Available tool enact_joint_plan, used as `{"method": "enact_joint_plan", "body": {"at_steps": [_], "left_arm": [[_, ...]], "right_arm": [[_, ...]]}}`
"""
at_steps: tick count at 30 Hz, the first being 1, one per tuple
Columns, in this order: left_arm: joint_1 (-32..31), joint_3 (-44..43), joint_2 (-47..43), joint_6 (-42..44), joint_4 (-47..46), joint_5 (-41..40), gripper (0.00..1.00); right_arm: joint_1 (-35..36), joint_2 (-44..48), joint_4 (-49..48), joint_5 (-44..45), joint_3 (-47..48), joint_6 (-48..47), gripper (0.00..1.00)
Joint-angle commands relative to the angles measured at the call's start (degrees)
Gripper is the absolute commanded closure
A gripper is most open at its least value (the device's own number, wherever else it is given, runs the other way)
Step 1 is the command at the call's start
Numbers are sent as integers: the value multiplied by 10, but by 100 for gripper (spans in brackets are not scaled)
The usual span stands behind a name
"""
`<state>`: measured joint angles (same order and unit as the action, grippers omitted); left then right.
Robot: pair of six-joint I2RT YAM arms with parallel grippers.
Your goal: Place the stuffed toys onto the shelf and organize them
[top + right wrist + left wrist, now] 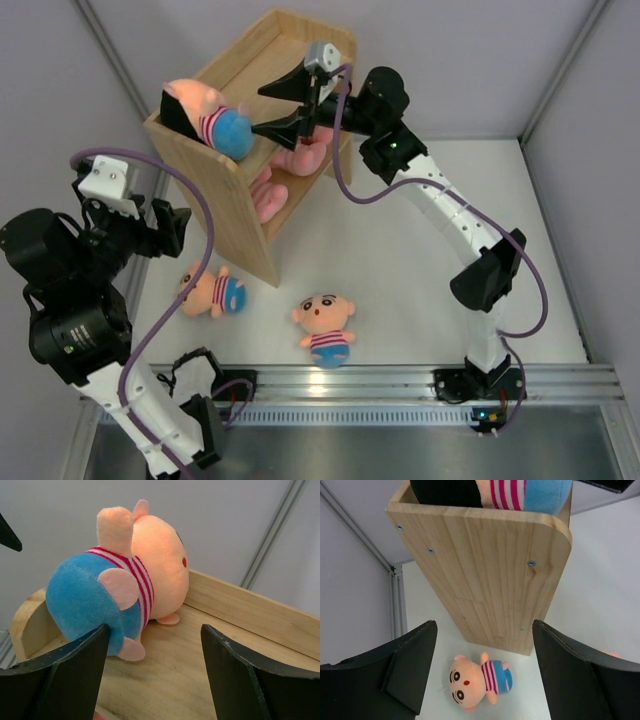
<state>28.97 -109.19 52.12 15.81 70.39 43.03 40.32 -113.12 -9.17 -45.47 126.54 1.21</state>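
The wooden shelf (240, 190) stands at the back left. On its top lies a peach stuffed toy (210, 118) in a striped shirt and blue shorts (120, 575). My right gripper (285, 108) hangs open just beside it (155, 670), its left finger (75, 670) against the blue shorts. Two pink toys (270, 195) (305, 155) lie on the inner board. Two more peach toys rest on the table, one (212, 293) near the shelf's front corner and one (325, 327) further right. My left gripper (170, 225) is open above the first one (477, 680), left of the shelf's side panel (490, 570).
Grey walls enclose the table on the left, back and right. A metal rail (400, 380) with the arm bases runs along the near edge. The shelf top has a raised rim (250, 605) at the back.
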Motion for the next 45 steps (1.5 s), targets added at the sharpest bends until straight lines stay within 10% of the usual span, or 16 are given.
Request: {"method": "enact_joint_plan", "body": {"at_steps": [1,13,24,37,45], "left_arm": [[4,-27,4,-49,-80,21,17],[4,15,-25,-41,-97,6,15],[4,47,-52,-45,-97,-31,14],[4,64,-64,-44,-97,-44,14],[3,71,-74,-32,-96,-44,14]], "right_arm": [[-3,22,6,15,25,1,26],[-3,84,-102,4,-74,261,15],[68,106,-23,201,-118,223,8],[99,65,-9,180,-71,178,9],[102,61,41,206,-49,83,76]]}}
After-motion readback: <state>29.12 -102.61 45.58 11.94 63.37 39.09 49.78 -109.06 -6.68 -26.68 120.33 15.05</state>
